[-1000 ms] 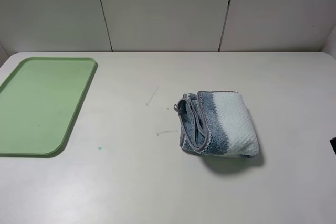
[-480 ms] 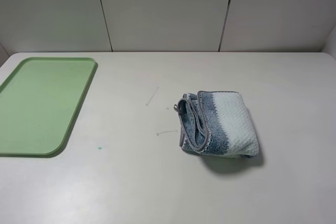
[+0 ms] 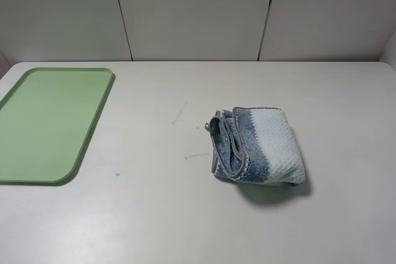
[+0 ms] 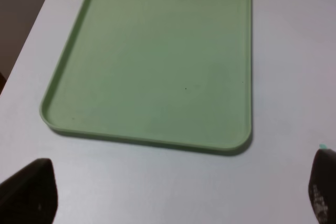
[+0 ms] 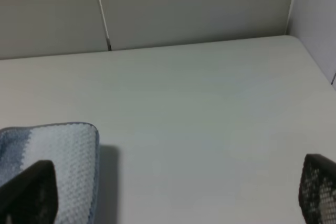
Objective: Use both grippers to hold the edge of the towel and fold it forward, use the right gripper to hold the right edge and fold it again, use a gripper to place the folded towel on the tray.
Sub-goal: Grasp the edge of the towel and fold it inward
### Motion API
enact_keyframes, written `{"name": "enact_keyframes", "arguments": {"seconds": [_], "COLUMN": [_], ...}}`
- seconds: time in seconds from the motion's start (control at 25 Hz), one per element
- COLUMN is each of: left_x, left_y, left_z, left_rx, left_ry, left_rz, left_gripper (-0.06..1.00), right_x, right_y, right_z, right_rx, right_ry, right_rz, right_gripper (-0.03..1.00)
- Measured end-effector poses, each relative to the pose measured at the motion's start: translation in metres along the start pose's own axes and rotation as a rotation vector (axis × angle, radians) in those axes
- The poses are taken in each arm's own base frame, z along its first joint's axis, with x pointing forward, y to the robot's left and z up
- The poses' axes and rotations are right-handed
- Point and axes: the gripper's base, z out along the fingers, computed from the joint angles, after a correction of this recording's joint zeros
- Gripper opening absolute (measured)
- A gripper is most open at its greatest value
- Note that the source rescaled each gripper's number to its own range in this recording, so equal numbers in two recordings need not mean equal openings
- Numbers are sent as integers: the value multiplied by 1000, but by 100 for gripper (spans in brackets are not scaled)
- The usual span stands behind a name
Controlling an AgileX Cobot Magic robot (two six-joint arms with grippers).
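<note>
The striped towel (image 3: 260,146) lies folded into a thick bundle right of the table's middle, its grey hemmed edge (image 3: 216,153) facing left in layered loops. The light-green tray (image 3: 49,122) sits empty at the far left. Neither arm shows in the exterior high view. In the left wrist view my left gripper (image 4: 173,195) is open, its fingertips (image 4: 26,192) wide apart over the table short of the tray (image 4: 157,61). My right gripper (image 5: 173,192) is open too, with a corner of the towel (image 5: 58,150) beside one fingertip (image 5: 29,190).
A small teal speck (image 3: 117,175) and faint scuff marks (image 3: 179,114) mark the white table between tray and towel. White wall panels (image 3: 192,10) close off the back. The table's right edge (image 5: 315,66) runs near the right gripper.
A sliver of black arm at the right edge of the exterior high view has slipped out of sight. Towel and tray have not moved.
</note>
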Motion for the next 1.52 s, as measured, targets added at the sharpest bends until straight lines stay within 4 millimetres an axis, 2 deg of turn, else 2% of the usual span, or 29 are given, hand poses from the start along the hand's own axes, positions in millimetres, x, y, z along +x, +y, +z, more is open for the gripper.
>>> {"name": "enact_keyframes", "arguments": {"seconds": [0.36,1.52], "left_x": [0,0], "left_y": [0,0], "left_z": [0,0], "left_rx": [0,0], "left_ry": [0,0], "left_rz": [0,0], "left_gripper": [95,95], "right_x": [12,13], "right_y": [-3,-3], "right_z": [3,4], "right_rx": [23,23], "right_ry": [111,111], "right_rz": [-170,-183], "right_gripper": [100,100]}}
